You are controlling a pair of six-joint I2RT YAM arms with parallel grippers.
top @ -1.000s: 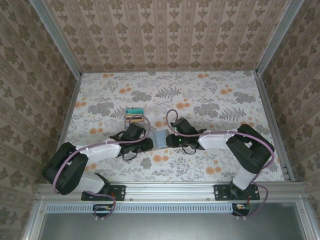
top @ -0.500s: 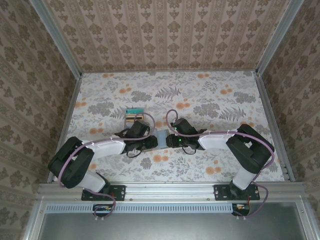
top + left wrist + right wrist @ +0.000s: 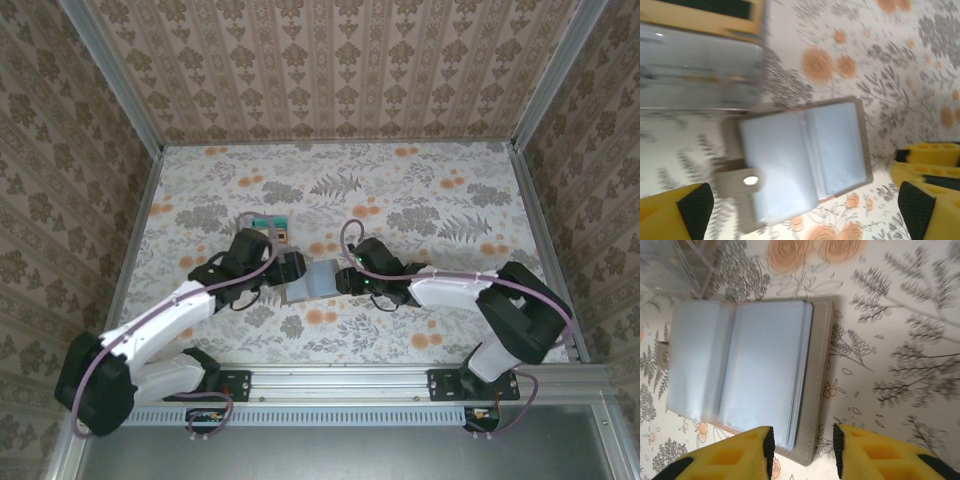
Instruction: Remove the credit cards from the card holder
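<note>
1. Card holder (image 3: pixel 312 278) lies open flat on the floral table (image 3: pixel 430 200), pale grey-blue inside up. It sits just nearer me & to the R of the stack of coloured cards (image 3: pixel 266 228). Long axis runs L–R, a bit skewed, w/ the end away from the stack slightly farther from me. The fold crosses it near-to-far.
2. My R gripper (image 3: pixel 802 452) is at the holder's end away from the stack. Fingers (image 3: pixel 740 457) are part-open & astride the holder's brown edge, which sits in the gap. Can't tell if the pads touch it, and no clamp shows.
3. My L gripper (image 3: pixel 805 207) hangs over the holder's stack-side end. Fingers (image 3: pixel 680 212) are spread wide & hold nothing. The snap tab (image 3: pixel 737 182) w/ shiny stud juts from that end.
4. The stack is farthest: teal on top, tan under. It's blurry in the wrist views.
</note>
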